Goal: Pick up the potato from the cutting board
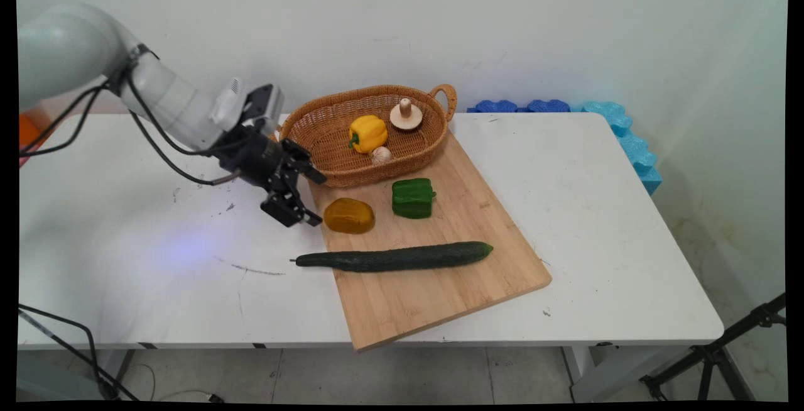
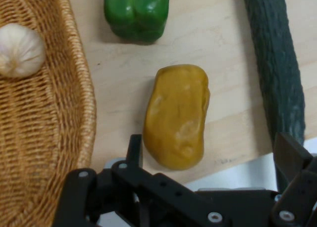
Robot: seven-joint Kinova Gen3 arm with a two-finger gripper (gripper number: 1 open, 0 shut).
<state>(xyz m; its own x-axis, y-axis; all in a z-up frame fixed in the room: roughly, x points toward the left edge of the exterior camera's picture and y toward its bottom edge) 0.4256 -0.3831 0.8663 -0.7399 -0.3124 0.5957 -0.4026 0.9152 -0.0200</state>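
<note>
Hand [image 1: 312,198] spread wide | potato [image 1: 348,215] just beside, on cutting board [image 1: 440,285]

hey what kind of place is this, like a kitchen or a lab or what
Most likely a robotics lab staged as a kitchen. A robot arm with cables works at a plain white table, where toy-like vegetables sit on a cutting board and in a wicker basket. A tripod leg stands nearby.

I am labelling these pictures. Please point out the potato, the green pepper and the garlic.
potato [image 2: 177,115]: hand view, middle of its yellow-brown skin.
green pepper [image 2: 136,12]: hand view, its glossy side.
garlic [image 2: 20,50]: hand view, middle of the white bulb in the basket.
</note>
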